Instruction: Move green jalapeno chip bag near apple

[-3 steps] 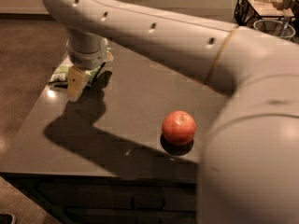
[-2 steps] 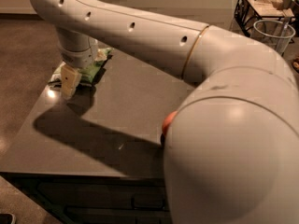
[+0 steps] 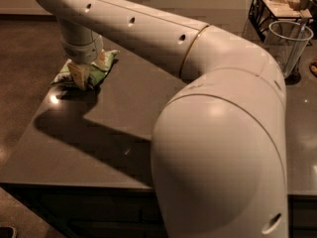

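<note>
The green jalapeno chip bag (image 3: 105,62) lies at the left edge of the dark table (image 3: 119,108), light green with white patches. My gripper (image 3: 79,76) hangs slightly tilted from the white arm and sits on the bag's middle, covering part of it. The bag's left end (image 3: 60,77) shows beside the gripper. The apple is hidden behind the arm's big elbow, which fills the middle and right of the view.
A black wire basket (image 3: 277,6) and a clear plastic cup (image 3: 289,44) stand at the far right. The table's left edge runs just beside the bag, and the front edge runs along the bottom.
The arm's elbow has swung across the view and now hides the apple. The gripper has stayed at the left edge of the table and begun to close on the chip bag.
</note>
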`<state>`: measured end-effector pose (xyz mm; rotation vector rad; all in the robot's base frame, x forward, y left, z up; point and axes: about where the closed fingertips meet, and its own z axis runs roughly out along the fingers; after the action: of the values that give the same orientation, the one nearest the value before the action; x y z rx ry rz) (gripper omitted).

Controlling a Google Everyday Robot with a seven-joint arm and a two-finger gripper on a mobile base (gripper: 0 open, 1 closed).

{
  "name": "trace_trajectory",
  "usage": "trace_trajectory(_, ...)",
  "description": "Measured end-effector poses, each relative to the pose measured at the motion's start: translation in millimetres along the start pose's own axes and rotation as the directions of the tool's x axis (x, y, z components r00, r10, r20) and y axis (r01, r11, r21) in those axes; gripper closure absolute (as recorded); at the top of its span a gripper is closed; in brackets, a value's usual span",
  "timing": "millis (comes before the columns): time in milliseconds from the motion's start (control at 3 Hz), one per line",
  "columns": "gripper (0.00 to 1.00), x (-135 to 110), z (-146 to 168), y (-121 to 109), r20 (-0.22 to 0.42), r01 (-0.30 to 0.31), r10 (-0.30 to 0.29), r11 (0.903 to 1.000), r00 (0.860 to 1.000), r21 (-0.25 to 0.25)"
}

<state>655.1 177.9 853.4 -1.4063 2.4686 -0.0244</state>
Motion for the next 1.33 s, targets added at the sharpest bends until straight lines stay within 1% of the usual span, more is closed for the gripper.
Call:
trace_trajectory(333, 0.65, 15, -11, -8, 0.012, 0.001, -0.001, 1.0000, 1.000, -0.008)
trace_trajectory(667, 0.88, 46, -28, -14, 0.026, 0.000, 0.000, 1.0000, 1.000, -0.004)
trace_trajectory(1000, 1.00, 94, -53, -18, 0.039, -0.003, 0.003, 0.9999, 0.999, -0.010)
trace_trajectory(1333, 1.00, 147, -75, -24, 0.041, -0.028, 0.029, 0.9995, 0.999, -0.015)
